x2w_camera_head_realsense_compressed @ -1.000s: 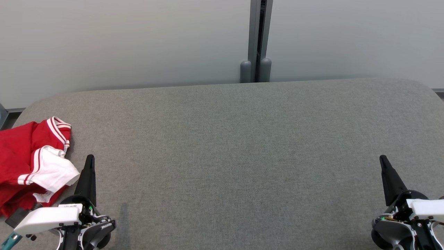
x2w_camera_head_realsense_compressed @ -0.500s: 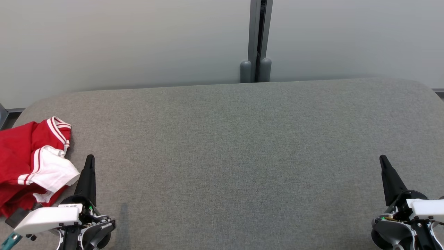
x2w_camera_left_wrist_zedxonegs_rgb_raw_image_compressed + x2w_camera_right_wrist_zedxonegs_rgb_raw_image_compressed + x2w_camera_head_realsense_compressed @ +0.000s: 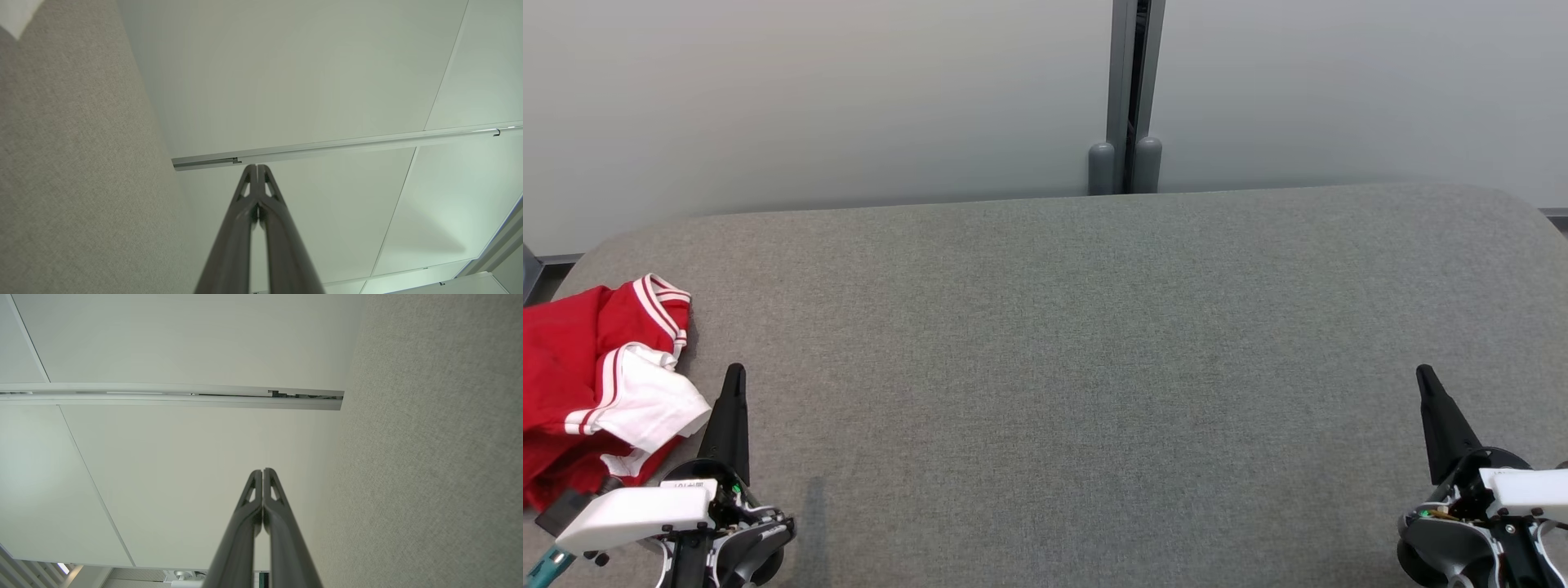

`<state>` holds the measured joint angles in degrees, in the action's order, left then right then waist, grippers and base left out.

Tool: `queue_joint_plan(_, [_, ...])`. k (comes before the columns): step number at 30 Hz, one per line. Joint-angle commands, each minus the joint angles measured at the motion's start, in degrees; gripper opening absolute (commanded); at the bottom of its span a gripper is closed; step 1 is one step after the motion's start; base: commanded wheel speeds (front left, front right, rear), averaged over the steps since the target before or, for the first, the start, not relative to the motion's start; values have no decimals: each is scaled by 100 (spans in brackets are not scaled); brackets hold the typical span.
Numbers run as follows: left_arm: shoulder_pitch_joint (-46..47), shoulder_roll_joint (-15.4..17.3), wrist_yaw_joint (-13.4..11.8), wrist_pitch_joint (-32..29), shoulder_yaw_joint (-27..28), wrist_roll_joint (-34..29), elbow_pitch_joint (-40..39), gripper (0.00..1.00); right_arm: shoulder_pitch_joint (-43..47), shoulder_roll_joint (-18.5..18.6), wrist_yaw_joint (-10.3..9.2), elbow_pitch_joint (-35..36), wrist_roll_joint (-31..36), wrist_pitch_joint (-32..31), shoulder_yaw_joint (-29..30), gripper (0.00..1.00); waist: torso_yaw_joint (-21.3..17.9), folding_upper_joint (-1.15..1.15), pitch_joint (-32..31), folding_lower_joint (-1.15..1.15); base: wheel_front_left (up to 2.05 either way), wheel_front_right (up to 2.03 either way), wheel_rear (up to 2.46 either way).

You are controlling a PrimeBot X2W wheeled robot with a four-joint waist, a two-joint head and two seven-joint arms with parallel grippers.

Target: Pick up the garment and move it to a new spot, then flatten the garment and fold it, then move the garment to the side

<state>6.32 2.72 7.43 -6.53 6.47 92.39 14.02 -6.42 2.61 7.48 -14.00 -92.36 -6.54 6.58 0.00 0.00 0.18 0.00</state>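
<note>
A crumpled red garment (image 3: 572, 359) with white striped trim and a white patch lies at the left edge of the grey fabric table (image 3: 1062, 343) in the head view. My left gripper (image 3: 734, 374) stands just right of it, shut, holding nothing, not touching the cloth. At the lower right, my right gripper (image 3: 1423, 376) is also shut and empty, far from the garment. In the left wrist view the left gripper (image 3: 256, 166) has its fingertips pressed together against the pale wall. The right gripper (image 3: 262, 471) looks the same in the right wrist view.
A pale wall (image 3: 809, 98) with a grey vertical post (image 3: 1127, 98) runs behind the table's far edge. The table's corners are rounded. The garment hangs past the left border of the head view.
</note>
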Motion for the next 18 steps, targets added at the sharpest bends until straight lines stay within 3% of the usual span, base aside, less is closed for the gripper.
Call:
queue_joint_plan(1, [-23, 31, 20, -19, 20, 7, -18, 0, 51, 52, 2, 17, -14, -17, 3, 0, 0, 0, 0, 0, 0, 0, 0])
queue_joint_plan(18, [-23, 31, 20, -19, 20, 7, -17, 0, 51, 52, 2, 17, -14, -17, 2, 0, 0, 0, 0, 0, 0, 0, 0])
